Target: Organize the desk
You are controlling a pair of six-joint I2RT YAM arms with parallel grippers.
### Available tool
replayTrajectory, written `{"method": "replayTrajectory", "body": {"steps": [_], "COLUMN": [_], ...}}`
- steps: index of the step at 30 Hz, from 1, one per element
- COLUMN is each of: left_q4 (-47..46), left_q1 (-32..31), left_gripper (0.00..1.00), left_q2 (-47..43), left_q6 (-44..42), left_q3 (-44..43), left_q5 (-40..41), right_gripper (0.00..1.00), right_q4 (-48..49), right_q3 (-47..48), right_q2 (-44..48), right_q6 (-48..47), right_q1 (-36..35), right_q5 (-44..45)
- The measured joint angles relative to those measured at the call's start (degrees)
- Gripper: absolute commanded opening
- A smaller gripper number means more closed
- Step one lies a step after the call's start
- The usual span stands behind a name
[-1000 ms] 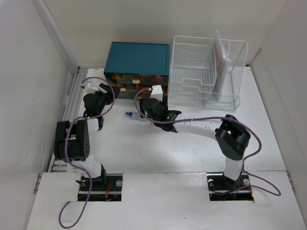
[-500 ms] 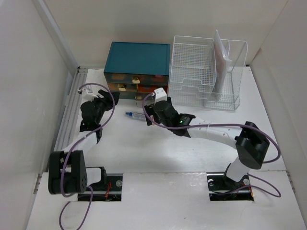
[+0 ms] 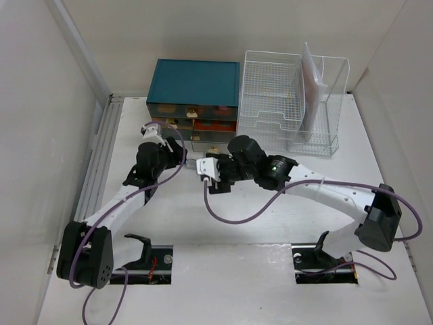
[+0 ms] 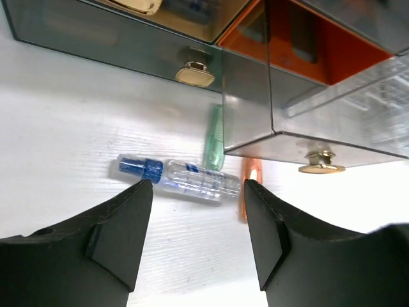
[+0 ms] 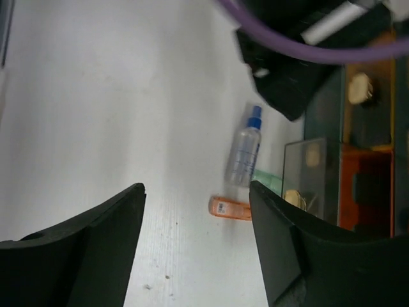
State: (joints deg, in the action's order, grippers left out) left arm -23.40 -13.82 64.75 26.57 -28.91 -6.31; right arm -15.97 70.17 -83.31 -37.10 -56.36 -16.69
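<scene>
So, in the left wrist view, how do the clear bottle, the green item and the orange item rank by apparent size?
1. clear bottle: clearly largest, fully visible.
2-3. green item and orange item: each is cut off by the drawer, and the visible parts look alike, so I do not rank them.

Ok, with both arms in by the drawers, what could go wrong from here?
The left tool and right tool are both open and aimed at the same bottle, so they could collide. The bottle lies on its side and may roll off when pinched. The open drawer overhangs the green item; reaching there risks a knock.
</scene>
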Motion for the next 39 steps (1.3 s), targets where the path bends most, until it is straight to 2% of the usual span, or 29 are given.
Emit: {"method": "replayTrajectory", "body": {"steps": [5,6,10,15,23,33,39], "left_q4": [6.45,6.54,7.67,8.41,8.68,10.12,13.2], "left_q1": [-2.43,-2.54,-2.58,-2.58,-2.58,-2.21,-2.49], "left_gripper": [0.57,0.58,0.58,0.58,0.58,0.68,0.73], "left_q2": [0.68,0.35,-3.28,-10.93,-21.57,-27.98,-35.21], "left_q6": [-1.88,-1.81,-0.72,1.27,3.34,7.5,11.54], "left_q3": [-5.73,-5.86,-4.17,0.11,3.61,8.33,9.46], "left_q5": [7.06,8.15,11.76,14.16,15.89,25.35,30.95], "right_gripper": [0.6,0.53,0.42,0.42,0.42,0.44,0.44], "right_q4": [-5.07,-5.27,-6.49,-5.25,-0.26,1.03,1.01], "right_q3": [0.15,0.15,1.05,4.26,9.79,17.35,20.35], "right_q2": [-2.99,-4.44,-11.65,-20.55,-26.16,-32.94,-36.39], "right_q6": [-12.81,-14.38,-18.27,-16.72,-10.93,-7.34,-5.95], "right_q1": [0.0,0.0,0.02,0.0,0.02,0.24,0.42], "right_q5": [-6.25,-6.34,-6.14,-2.47,5.18,12.96,14.62]}}
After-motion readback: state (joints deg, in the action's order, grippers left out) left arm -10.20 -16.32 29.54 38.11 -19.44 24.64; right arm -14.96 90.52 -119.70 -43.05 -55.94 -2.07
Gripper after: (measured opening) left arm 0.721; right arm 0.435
